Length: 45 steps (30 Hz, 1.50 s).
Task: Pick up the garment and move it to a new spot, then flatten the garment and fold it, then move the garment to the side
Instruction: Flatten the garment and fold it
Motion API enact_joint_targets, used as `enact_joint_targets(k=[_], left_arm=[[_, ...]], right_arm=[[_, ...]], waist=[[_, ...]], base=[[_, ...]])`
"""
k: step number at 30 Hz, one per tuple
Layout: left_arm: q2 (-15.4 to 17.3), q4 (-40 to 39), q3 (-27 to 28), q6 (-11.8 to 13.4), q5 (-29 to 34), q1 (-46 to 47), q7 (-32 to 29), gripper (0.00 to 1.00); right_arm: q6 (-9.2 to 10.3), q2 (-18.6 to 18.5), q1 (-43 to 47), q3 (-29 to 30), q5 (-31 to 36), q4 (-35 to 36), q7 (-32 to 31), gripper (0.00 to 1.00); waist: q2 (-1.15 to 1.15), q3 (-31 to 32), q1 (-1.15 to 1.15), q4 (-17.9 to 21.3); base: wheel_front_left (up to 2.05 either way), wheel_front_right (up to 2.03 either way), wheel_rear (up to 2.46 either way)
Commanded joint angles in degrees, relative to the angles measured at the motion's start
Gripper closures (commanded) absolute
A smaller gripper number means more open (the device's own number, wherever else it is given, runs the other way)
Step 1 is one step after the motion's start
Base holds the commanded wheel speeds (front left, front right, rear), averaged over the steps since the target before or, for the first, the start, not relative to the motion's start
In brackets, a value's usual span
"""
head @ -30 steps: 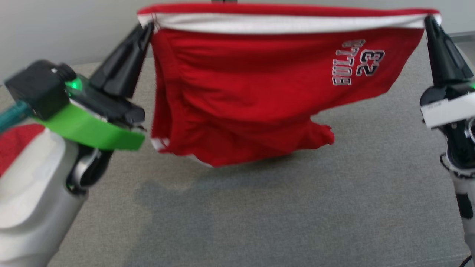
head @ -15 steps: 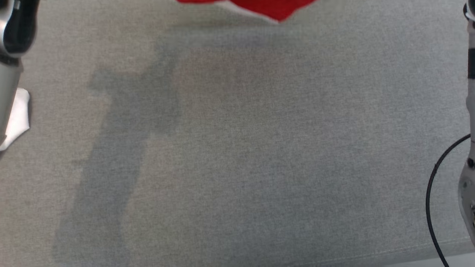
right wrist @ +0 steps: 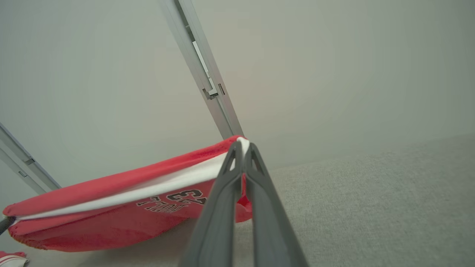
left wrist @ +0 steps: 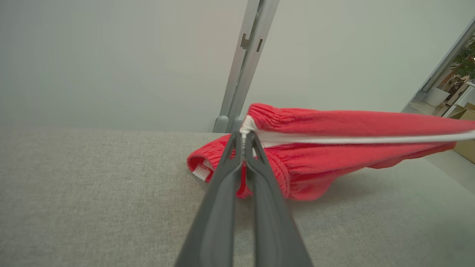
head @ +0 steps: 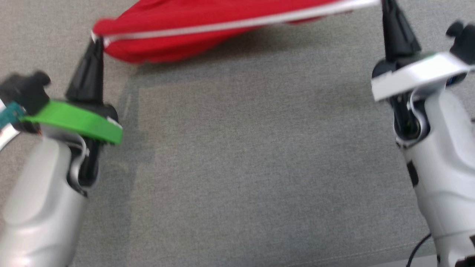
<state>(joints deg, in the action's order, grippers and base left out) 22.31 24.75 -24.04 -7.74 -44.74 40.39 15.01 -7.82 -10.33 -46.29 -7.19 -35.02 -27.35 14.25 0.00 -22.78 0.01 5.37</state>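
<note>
Grey woven cloth covers the work surface [head: 237, 167], backed by a plain pale wall and a slanted metal post [left wrist: 248, 55].

Position of item: the garment [head: 193, 22] hangs stretched between the two arms at the far side of the surface, its white band [head: 237, 25] pulled into a taut line. The red body sags below that line, bunched toward the left end. Whether the lowest fold rests on the surface cannot be told. The chest lettering [right wrist: 174, 200] faces the right arm's side.

Left gripper [head: 97, 40]: fingers pressed together on the gathered corner, pinching only a narrow bit of hem at the very tips.
Right gripper [head: 386, 5]: likewise closed at the tips on the opposite corner, with little cloth between the pads.

Risks noted:
- Both holds are shallow. Further outward pull or a quick swing could draw the hem out of either pinch, dropping that end in a heap.
- The body is doubled and rumpled under the band. If lowered as it hangs, I judge it would land creased, with layers trapped beneath.
- The left end sits lower and heavier with bunched cloth, so uneven lowering would likely skew the lay.
</note>
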Motion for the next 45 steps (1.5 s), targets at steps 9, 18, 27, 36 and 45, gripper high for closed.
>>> enact_joint_targets(k=[9, 18, 27, 36, 45], left_arm=[[-6.85, -1.13, 4.77, 0.55, 3.33, -24.23, 0.24, 1.0], [-11.85, -5.73, 10.08, 0.55, 8.07, -38.33, 0.29, 1.0], [-13.4, -10.83, 7.52, 0.48, 10.82, -43.08, 0.3, 1.0], [-14.03, -12.26, 7.36, 0.38, 9.4, -31.93, 0.24, 1.0], [-13.22, -9.24, 3.9, 0.36, 8.23, -17.77, 0.16, 1.0]], right_arm=[[0.58, -2.21, 25.84, -1.42, -7.45, 3.71, 1.12, 1.0], [0.59, -1.33, 42.53, 1.47, -8.74, 7.39, 1.19, 1.0], [0.45, -2.32, 49.22, 2.04, -10.15, 13.55, 0.97, 1.0], [0.39, -1.64, 31.44, 3.73, -6.61, 14.45, -3.69, 1.0], [0.38, 0.72, 7.82, 3.85, 3.4, 5.66, -8.51, 1.0]], waist=[[0.0, 9.31, -0.01, -0.22], [0.0, 16.09, -0.01, -1.32], [0.0, 16.85, -0.01, -2.4], [0.0, 8.09, -0.01, -5.34], [0.0, -0.91, -0.01, -9.16]], base=[[0.0, 0.0, 0.0], [0.0, 0.0, 0.0], [0.0, 0.0, 0.0], [0.0, 0.0, 0.0], [0.0, 0.0, 0.0]])
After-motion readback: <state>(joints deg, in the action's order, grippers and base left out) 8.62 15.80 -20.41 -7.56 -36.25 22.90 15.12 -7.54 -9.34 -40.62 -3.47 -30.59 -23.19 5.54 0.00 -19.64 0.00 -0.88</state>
